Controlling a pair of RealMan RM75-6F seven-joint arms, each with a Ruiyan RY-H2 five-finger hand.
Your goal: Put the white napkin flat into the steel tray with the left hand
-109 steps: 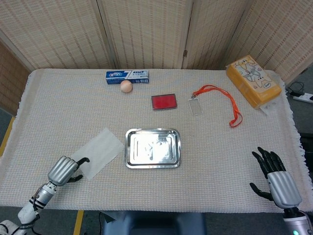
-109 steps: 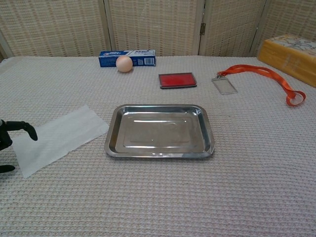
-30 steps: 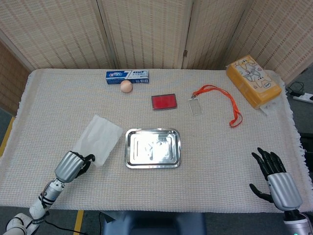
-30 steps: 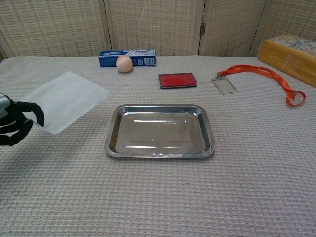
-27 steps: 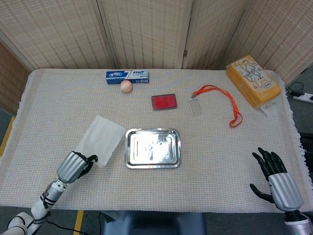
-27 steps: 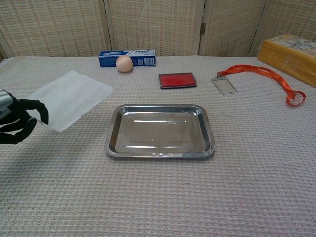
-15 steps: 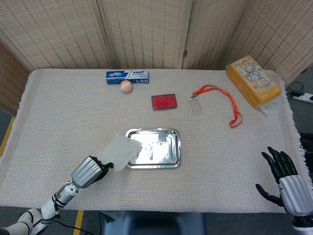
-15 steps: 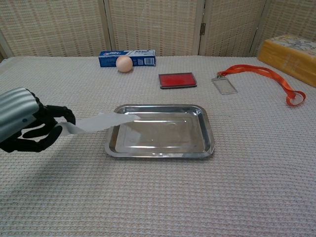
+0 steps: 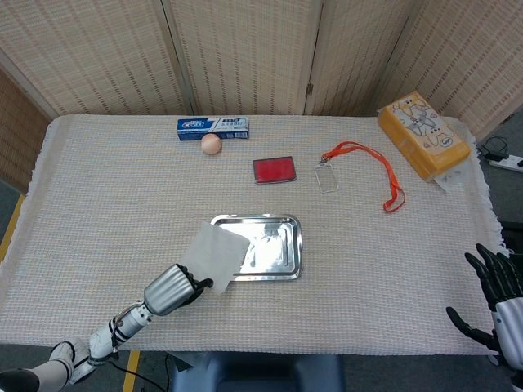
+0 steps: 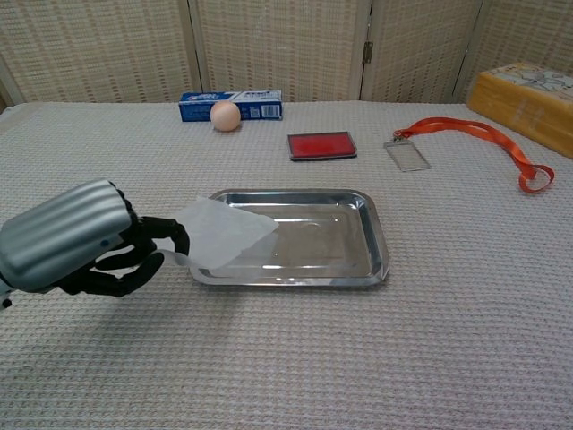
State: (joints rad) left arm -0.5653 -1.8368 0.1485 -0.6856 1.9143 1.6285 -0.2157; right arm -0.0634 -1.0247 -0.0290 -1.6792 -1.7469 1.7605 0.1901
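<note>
The left robot hand is pinching the napkin by one edge, draping it over the tray for flat placement.

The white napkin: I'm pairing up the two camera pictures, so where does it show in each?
Head view: white napkin lower centre-left, over the steel tray's left end, held by the left hand.
Chest view: white napkin left of centre, over the tray's left part.
Shared landmark: steel tray.
</note>
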